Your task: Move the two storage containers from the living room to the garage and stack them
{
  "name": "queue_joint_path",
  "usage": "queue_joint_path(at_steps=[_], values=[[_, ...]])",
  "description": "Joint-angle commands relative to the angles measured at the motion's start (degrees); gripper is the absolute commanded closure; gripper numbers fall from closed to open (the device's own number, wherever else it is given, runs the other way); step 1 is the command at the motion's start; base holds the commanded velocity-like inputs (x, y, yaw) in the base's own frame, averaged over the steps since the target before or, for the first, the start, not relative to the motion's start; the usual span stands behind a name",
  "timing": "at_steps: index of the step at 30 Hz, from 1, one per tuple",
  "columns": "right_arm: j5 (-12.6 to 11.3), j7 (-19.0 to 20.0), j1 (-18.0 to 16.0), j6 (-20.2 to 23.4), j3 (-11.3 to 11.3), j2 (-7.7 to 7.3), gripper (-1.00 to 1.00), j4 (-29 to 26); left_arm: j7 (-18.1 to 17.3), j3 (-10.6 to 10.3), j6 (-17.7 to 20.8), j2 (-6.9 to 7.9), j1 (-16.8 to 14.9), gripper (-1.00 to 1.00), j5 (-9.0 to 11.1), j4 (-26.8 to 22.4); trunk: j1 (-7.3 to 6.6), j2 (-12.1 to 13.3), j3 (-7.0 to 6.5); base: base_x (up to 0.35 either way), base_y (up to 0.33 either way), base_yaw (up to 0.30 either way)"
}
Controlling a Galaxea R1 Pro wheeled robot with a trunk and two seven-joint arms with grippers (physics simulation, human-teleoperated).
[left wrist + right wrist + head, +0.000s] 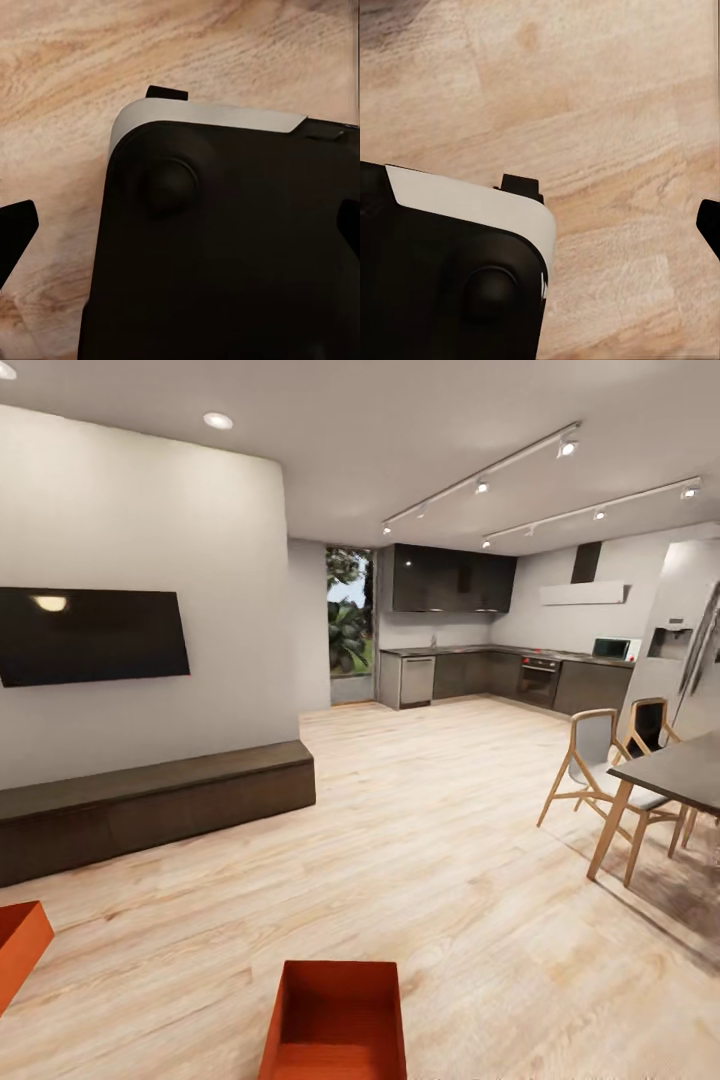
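Nearest in head view: one orange-red storage container [335, 1022], open top up, sits on the pale wood-plank floor [430, 860] of the living room. Second container [18, 948] is left of the first, apart from it, cut by the frame edge. Past both, left of the first container, a low dark bench [150, 805] runs along the white wall w/ a black TV [90, 635] above it. Right of the first container & farther: dining table [675, 770] w/ wooden chairs [600, 775]. Farthest: dark kitchen cabinets [500, 675], window [348, 622].

Wrist views: robot base over planks, w/ dark finger tips at the frame edges – left gripper [180, 225] & right gripper [611, 202] both look spread apart, holding nothing.
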State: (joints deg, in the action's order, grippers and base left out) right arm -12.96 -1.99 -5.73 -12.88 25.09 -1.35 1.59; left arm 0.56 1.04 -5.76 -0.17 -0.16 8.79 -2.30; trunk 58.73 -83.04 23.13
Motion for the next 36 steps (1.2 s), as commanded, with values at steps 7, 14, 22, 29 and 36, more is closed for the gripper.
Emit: queue_joint_path(at_steps=[7, 14, 22, 29, 36], values=[[-0.40, -0.03, -0.07, -0.30, 0.49, -0.02, -1.00, 0.17, 0.06, 0.03, -0.28, 0.00, -0.02, -1.00, 0.35, 0.01, 0.00, -0.03, 0.06, 0.000, 0.000, -0.070], [-0.32, -0.03, -0.07, -0.34, 0.57, -0.06, -1.00, 0.17, 0.06, 0.01, -0.25, 0.00, -0.02, -1.00, 0.35, 0.01, 0.00, -0.03, 0.06, 0.000, 0.000, -0.003], [-0.27, -0.03, -0.07, -0.39, 0.57, -0.06, -1.00, 0.17, 0.06, 0.01, -0.21, 0.00, -0.02, -1.00, 0.35, 0.04, 0.00, -0.03, 0.06, 0.116, 0.000, 0.000], [-0.27, -0.05, -0.07, -0.39, 0.54, -0.04, -1.00, 0.17, 0.06, 0.01, -0.22, 0.01, -0.02, -1.00, 0.35, 0.02, 0.00, -0.03, 0.06, 0.202, 0.000, 0.000], [-0.31, -0.08, -0.07, -0.36, 0.46, 0.01, -1.00, 0.17, 0.06, 0.01, -0.28, 0.08, -0.02, -1.00, 0.35, 0.01, 0.00, -0.03, 0.06, 0.075, 0.000, 0.029]])
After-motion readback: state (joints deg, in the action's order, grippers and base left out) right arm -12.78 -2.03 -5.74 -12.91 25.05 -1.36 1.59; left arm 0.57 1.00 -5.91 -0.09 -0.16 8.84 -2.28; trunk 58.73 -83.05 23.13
